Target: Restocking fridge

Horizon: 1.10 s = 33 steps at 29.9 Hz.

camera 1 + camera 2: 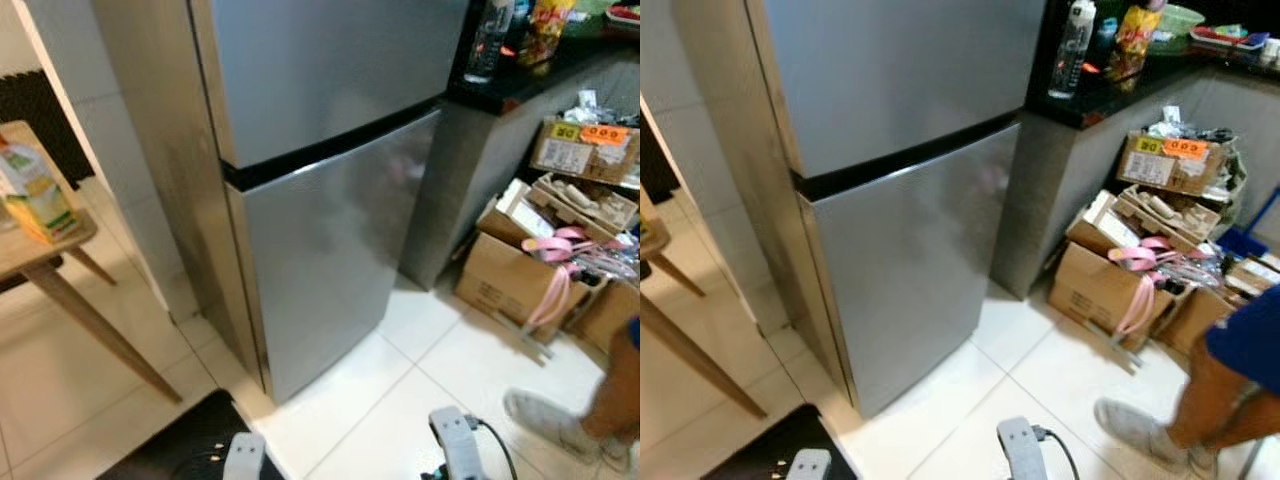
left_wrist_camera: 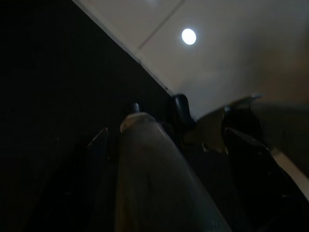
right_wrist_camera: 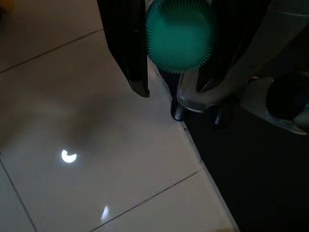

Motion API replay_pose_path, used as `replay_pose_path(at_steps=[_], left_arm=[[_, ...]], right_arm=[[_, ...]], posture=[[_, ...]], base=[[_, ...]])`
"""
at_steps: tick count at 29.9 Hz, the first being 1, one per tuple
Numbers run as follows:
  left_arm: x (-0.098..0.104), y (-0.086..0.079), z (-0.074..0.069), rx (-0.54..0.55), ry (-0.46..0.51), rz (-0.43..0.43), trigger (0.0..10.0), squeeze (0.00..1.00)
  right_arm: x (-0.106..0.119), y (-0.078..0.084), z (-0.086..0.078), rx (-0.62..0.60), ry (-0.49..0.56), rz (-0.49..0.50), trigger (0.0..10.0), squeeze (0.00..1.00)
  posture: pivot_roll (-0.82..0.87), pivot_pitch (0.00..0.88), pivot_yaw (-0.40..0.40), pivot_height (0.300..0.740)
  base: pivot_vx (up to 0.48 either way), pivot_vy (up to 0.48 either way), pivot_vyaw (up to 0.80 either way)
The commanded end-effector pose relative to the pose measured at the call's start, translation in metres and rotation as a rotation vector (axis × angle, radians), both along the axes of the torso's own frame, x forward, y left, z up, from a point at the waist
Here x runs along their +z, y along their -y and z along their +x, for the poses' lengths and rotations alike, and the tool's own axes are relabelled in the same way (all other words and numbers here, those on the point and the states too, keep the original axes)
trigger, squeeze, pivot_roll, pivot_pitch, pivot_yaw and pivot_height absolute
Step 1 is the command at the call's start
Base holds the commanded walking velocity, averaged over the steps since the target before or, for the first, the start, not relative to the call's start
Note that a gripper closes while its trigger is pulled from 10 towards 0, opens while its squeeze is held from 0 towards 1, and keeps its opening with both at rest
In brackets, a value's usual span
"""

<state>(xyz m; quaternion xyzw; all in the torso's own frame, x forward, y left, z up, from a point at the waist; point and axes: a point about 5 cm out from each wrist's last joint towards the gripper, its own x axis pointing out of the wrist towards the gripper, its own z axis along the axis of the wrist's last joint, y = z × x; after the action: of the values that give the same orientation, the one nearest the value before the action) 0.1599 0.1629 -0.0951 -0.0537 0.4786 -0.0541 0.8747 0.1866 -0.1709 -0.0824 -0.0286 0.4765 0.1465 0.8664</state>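
The steel two-door fridge point(image 1: 320, 200) stands straight ahead with both doors closed. My two silver arms hang low at the bottom of the eye views, the left arm point(image 1: 243, 457) over a dark mat and the right arm point(image 1: 455, 440) over white tiles. In the dark left wrist view, my left gripper point(image 2: 164, 133) is open and empty. In the right wrist view, my right gripper point(image 3: 171, 91) is shut on a bottle with a ribbed green cap point(image 3: 181, 36), pointing down at the floor.
A wooden table point(image 1: 50, 250) with a juice carton point(image 1: 35, 190) stands at the left. A dark counter point(image 1: 520, 75) with bottles adjoins the fridge on the right. Cardboard boxes point(image 1: 510, 275) sit below it. A person's leg and shoe point(image 1: 545, 420) are at the lower right. A black mat point(image 1: 180, 445) lies underfoot.
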Motion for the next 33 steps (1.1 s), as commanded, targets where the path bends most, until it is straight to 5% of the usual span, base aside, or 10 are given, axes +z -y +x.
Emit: replay_pose_path(at_steps=[1, 9, 15, 25, 33], left_arm=[[0.002, -0.007, 0.002, 0.04, 0.014, 0.005, 10.0, 0.0], [0.013, -0.011, 0.026, 0.036, 0.088, 0.005, 10.0, 0.0], [0.013, -0.009, 0.027, 0.049, 0.092, 0.002, 10.0, 0.0], [0.013, -0.012, 0.026, 0.093, 0.104, 0.011, 10.0, 0.0], [0.03, -0.029, 0.054, 0.204, 0.214, 0.023, 10.0, 0.0]], right_arm=[[-0.001, -0.003, -0.002, -0.004, -0.009, 0.017, 10.0, 0.0], [0.001, -0.004, 0.001, -0.007, 0.001, 0.028, 10.0, 0.0], [0.001, -0.004, 0.003, -0.008, 0.005, 0.031, 10.0, 0.0], [0.002, -0.005, 0.004, 0.002, 0.011, 0.037, 10.0, 0.0], [0.003, -0.007, 0.005, 0.03, 0.017, 0.024, 10.0, 0.0]], posture=[[-0.05, 0.0, -0.022, 0.74], [-0.05, 0.0, -0.02, 0.74], [-0.05, 0.0, -0.02, 0.74], [-0.06, 0.0, -0.018, 0.74], [-0.06, 0.0, -0.014, 0.74]], base=[[0.0, 0.0, 0.0], [0.0, -0.214, 0.0], [0.0, -0.472, 0.0], [0.0, 0.0, 0.0], [0.0, 0.0, 0.0]])
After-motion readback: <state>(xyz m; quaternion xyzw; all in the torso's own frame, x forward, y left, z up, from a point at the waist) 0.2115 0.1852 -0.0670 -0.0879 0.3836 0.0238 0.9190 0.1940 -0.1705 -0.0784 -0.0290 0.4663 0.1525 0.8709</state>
